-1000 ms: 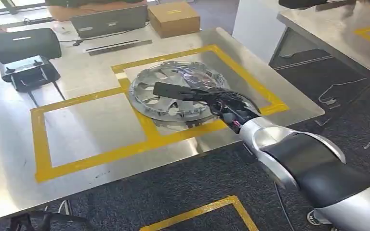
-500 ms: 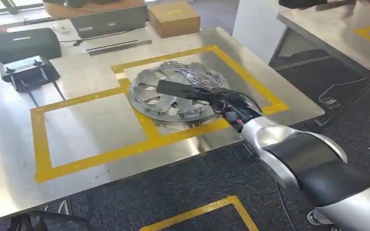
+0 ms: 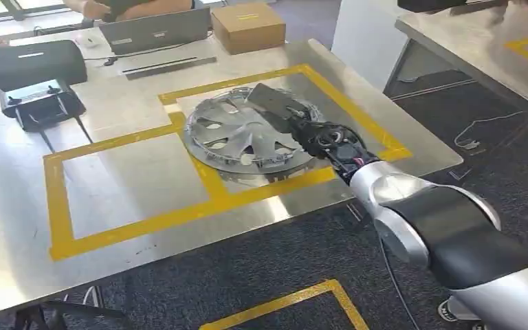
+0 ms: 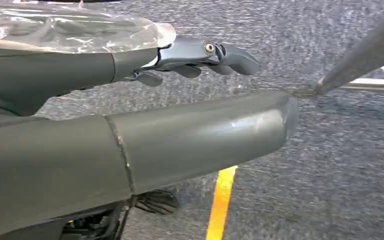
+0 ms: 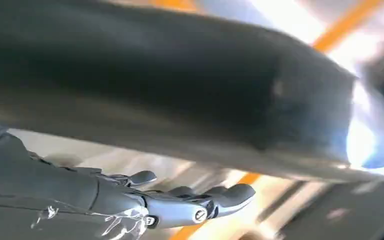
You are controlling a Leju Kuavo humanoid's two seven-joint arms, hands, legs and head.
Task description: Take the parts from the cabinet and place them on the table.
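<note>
A silver hubcap [image 3: 234, 134] lies flat on the steel table [image 3: 130, 179], across the yellow tape line between two marked boxes. My right hand [image 3: 283, 113] reaches over its far right rim, flat, with nothing in it. In the right wrist view the right hand [image 5: 130, 200] has its fingers [image 5: 215, 197] stretched out and apart, and the picture is blurred. My left hand [image 4: 105, 70] hangs over dark carpet with its fingers [image 4: 205, 52] extended and empty.
At the table's back stand a cardboard box [image 3: 247, 26], a laptop [image 3: 157, 29], a black case [image 3: 36, 62] and a black device [image 3: 41, 103]. A person [image 3: 110, 7] sits behind them. A second steel table [image 3: 481, 34] stands at the right across a carpet aisle.
My right hand has swung from across the hubcap's middle toward its far right rim. The hubcap has stayed flat on the table.
</note>
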